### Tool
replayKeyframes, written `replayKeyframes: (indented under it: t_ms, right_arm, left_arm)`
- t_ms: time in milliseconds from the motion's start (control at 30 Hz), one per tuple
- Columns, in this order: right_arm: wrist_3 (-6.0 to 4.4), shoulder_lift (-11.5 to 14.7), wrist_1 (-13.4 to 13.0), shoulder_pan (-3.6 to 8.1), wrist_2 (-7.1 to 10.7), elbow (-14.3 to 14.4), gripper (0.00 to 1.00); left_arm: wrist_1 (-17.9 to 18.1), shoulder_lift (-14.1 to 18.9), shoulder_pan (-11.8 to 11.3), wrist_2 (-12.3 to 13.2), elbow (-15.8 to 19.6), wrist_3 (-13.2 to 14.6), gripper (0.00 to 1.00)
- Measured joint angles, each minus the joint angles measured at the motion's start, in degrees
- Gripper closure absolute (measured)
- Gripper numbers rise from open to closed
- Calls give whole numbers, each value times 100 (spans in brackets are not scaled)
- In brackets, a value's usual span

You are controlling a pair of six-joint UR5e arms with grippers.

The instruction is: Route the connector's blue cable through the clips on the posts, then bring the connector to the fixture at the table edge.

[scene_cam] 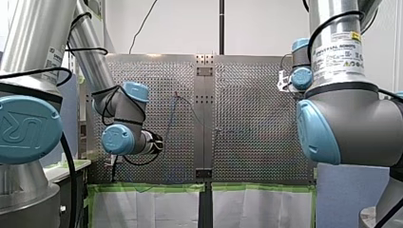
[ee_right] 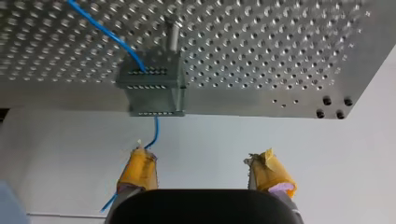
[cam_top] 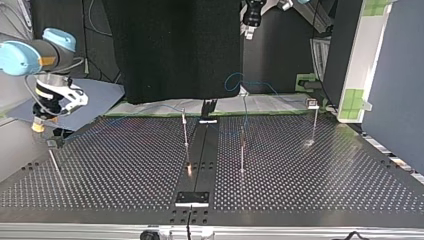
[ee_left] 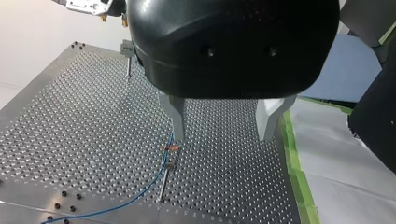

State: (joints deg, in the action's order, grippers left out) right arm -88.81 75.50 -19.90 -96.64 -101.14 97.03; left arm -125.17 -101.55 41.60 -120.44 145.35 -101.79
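- Cable, thin and blue, runs across the perforated table into a grey block on a short post at the table's edge. A second stretch of cable drops from under the block.
- Grey block is probably the connector sitting at the fixture, though the two cannot be told apart in this view.
- Right gripper hangs just off the table edge, facing the block. Its fingers, capped with yellow pads, stand apart and hold nothing.
- Block lies ahead of the gap between those fingers, a little toward one of them. The dropping cable passes just beside that finger; whether it touches cannot be made out.
- This placement likely suits reaching in for the block or the loose cable beneath it.
- Elsewhere on the table, in the left wrist view, the cable rises alongside a thin post to a clip at its top, so that clip appears threaded.
- Left gripper hovers above that post, metal fingers apart and empty. The clip sits just below the tip of one finger, not between the two.
- That position looks meant for guiding or checking the cable at the clip.
- Other posts stand well apart across the table in the top view.
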Motion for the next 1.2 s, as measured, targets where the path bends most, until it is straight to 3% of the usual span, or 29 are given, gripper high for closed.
replayKeyframes:
  t_ms: [267,433,633,900,1200]
  right_arm:
    - [132,409,402,-409,-341,330,0]
    - [148,691,535,-691,-353,509,0]
    - [124,822,694,-979,-329,713,0]
    - [-89,988,460,-1324,-78,1047,0]
    - [49,656,149,-1717,-23,1426,0]
  left_arm:
    - [-44,0,-8,-134,-32,-52,0]
    - [-181,0,-13,-369,-156,-63,0]
    - [-441,0,-20,-677,-398,-243,0]
    - [-627,-1,-79,-929,-587,-493,0]
    - [-754,-3,-194,-904,-815,-541,0]
